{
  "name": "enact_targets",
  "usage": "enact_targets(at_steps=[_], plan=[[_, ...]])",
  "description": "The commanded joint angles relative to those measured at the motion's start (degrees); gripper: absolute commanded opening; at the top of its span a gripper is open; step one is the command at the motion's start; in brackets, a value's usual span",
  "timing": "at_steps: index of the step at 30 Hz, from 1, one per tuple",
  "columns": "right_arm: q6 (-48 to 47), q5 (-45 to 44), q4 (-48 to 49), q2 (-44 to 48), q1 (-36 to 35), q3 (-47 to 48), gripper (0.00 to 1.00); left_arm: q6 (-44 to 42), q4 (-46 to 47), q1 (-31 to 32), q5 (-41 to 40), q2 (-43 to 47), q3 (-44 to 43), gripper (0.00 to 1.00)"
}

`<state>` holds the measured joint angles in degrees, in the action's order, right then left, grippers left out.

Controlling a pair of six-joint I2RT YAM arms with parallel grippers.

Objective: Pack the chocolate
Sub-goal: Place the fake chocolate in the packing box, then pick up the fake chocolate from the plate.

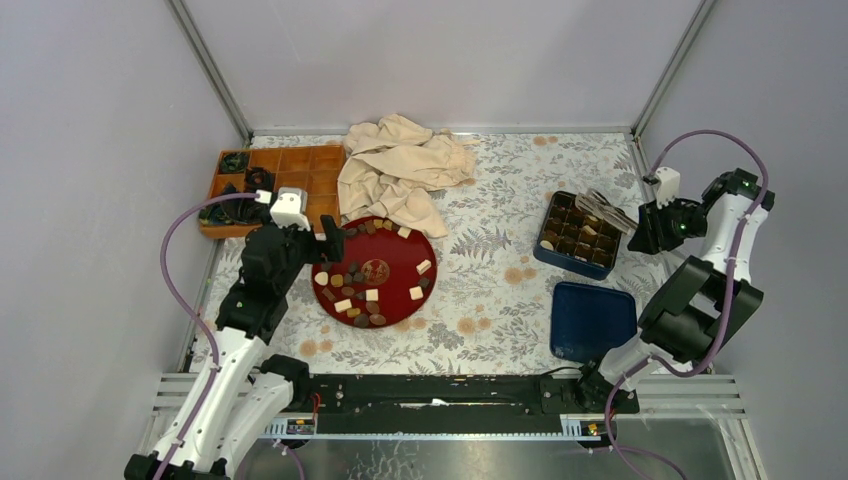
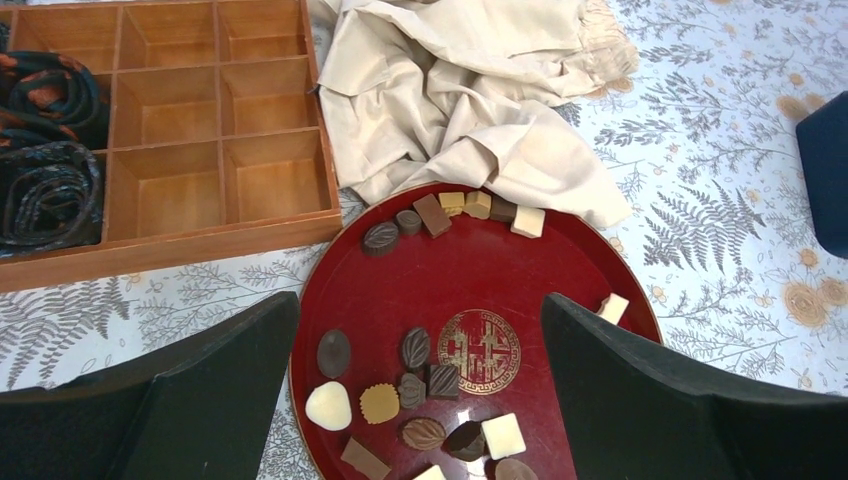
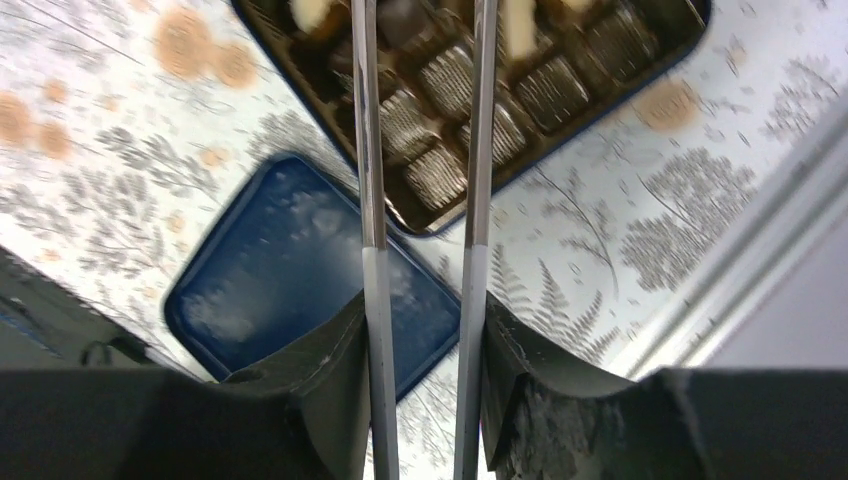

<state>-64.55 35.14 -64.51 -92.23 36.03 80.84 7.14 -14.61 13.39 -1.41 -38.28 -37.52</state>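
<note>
left pincer (image 2: 420,400) wide open, right pincer (image 3: 420,250) parted

Plain grey walls (image 1: 90,150), floral tablecloth (image 1: 490,290)

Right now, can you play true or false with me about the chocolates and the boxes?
1. The chocolates lie on a red round plate. True.
2. The beige cloth covers the blue chocolate box. False: it lies beside the plate, far from that box.
3. The blue lid sits on the table, off the box. True.
4. Every compartment of the wooden tray is full. False: most are empty.
</note>
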Motion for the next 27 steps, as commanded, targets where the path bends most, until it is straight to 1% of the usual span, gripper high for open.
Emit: enact_targets(at_steps=[1,4,6,11,13,15,17,18,19,20,21,23,24,25,27], plan=[[0.0,14.1,-4.8,4.3,-2.8,2.5,0.43,1.2,4.0,-0.5,6.4,-2.1,-0.4,0.99],[4.0,16.5,-2.2,5.5,-8.9,1.2,0.43,3.2,4.2,-0.5,11.2,-4.6,-2.4,0.99],[8.3,16.7,1.4,6.8,-14.5,-0.1,0.43,5.1,4.9,-0.6,15.1,-5.9,-3.9,0.99],[17.2,14.4,11.2,9.0,-31.4,-2.0,0.43,12.5,10.4,-1.3,24.4,-9.0,-6.8,0.99],[18.9,13.4,13.7,9.0,-38.0,-1.8,0.43,16.4,13.7,-2.9,28.8,-11.6,-7.8,0.99],[20.5,11.8,15.9,8.8,-44.2,-2.0,0.43,22.5,19.2,-7.1,35.5,-15.0,-8.4,0.99],[21.3,10.0,17.6,8.0,-49.7,-1.9,0.43,33.8,29.8,-12.2,43.6,-19.8,-7.9,0.99],[21.4,8.7,18.3,7.3,-52.4,-1.8,0.43,42.6,38.0,-14.5,47.1,-22.6,-6.8,0.99],[21.5,7.1,19.1,6.8,-55.1,-1.9,0.43,52.8,49.9,-16.9,49.9,-25.9,-5.0,0.98],[21.5,5.4,20.0,6.2,-57.7,-2.3,0.43,63.7,68.6,-18.6,51.0,-29.4,-2.6,0.98],[21.2,3.4,21.1,5.9,-60.3,-2.8,0.43,74.3,77.8,-20.6,50.7,-33.8,-0.8,0.98],[20.7,-0.3,23.2,5.1,-65.2,-4.1,0.43,89.4,101.0,-23.8,50.4,-43.1,-0.2,0.94],[20.5,-2.0,24.0,4.7,-67.5,-4.6,0.43,94.1,106.0,-25.2,51.5,-47.6,-1.4,0.91],[20.4,-3.3,24.8,4.3,-69.6,-5.2,0.43,96.6,106.8,-26.4,53.4,-50.9,-3.6,0.91],[20.1,-6.5,25.9,3.1,-73.5,-5.9,0.43,96.1,106.8,-27.7,56.4,-54.4,-5.2,0.91]])
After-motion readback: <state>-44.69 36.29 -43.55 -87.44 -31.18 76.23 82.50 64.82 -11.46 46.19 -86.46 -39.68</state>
